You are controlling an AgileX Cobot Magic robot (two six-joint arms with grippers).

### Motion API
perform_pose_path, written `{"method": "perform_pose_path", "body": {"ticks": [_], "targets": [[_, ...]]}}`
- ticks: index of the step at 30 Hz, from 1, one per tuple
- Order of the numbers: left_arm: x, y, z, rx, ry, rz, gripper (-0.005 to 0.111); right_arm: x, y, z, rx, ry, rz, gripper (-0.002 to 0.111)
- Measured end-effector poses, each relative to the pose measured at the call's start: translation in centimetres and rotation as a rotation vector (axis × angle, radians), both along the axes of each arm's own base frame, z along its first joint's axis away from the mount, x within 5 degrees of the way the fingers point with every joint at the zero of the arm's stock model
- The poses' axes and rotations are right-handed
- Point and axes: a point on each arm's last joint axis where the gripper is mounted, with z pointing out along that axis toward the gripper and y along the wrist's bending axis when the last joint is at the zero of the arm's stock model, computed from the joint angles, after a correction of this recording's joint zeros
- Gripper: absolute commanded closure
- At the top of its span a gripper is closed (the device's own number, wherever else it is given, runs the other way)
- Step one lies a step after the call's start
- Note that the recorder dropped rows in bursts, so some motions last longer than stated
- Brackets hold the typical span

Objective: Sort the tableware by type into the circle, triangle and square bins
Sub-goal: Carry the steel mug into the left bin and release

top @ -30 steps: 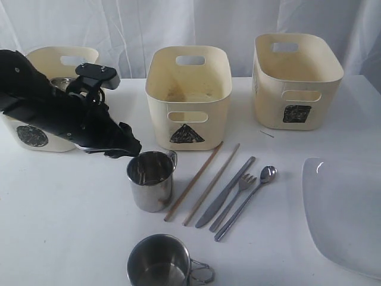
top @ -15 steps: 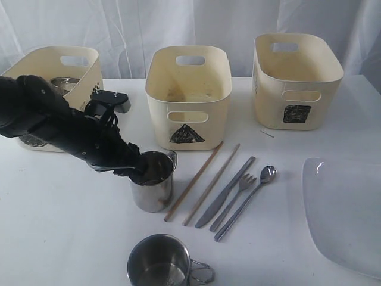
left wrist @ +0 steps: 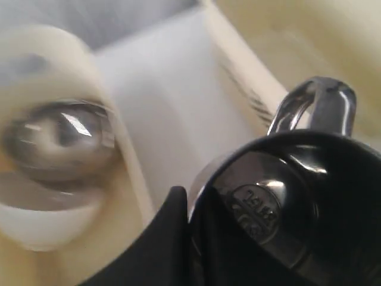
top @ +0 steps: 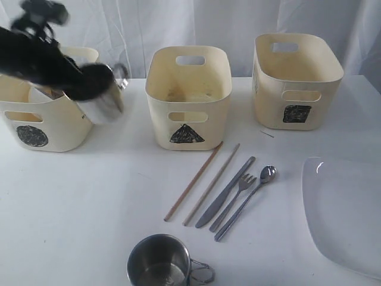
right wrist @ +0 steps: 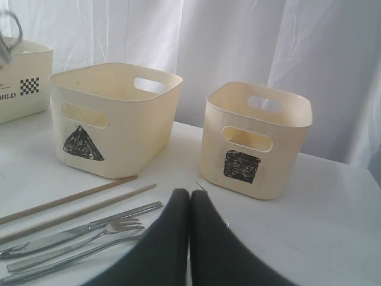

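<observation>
Left arm [top: 30,53] held high, blurred; left claw [top: 88,82] clamped on steel mug [top: 108,100] rim. Right claw [right wrist: 189,205] fingers pressed together, low.

Left arm [top: 36,56] in shot: all black, bulky and rounded, smeared by blur. A dark boxy mount [top: 40,12] sits back from the hand. Left gripper [top: 89,80] has matte black, tapering fingers [left wrist: 164,244]. Right gripper [right wrist: 190,199]: 2 smooth matte-black fingers, broad behind, narrowing to rounded tips.

Bare table [top: 71,208] left of the chopsticks [top: 193,182] lies open; triangle bin [top: 161,128] and cutlery [top: 238,196] crowd the middle.
</observation>
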Motion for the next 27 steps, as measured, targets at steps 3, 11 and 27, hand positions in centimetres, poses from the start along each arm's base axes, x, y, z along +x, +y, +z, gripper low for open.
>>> {"method": "perform_pose_path", "body": {"ticks": [3, 11, 27], "targets": [[1.5, 4.5, 3.9, -0.029, -0.137, 0.168, 0.107, 0.0, 0.0, 0.0, 0.000, 0.000, 0.000, 0.108], [8.4, 9.9, 1.8, -0.020, -0.162, 0.341, 0.107, 0.0, 0.0, 0.0, 0.000, 0.000, 0.000, 0.108], [12.1, 7.3, -2.9, -0.097, 0.123, 0.188, 0.056, 0.0, 0.0, 0.0, 0.002, 0.000, 0.000, 0.108]]}}
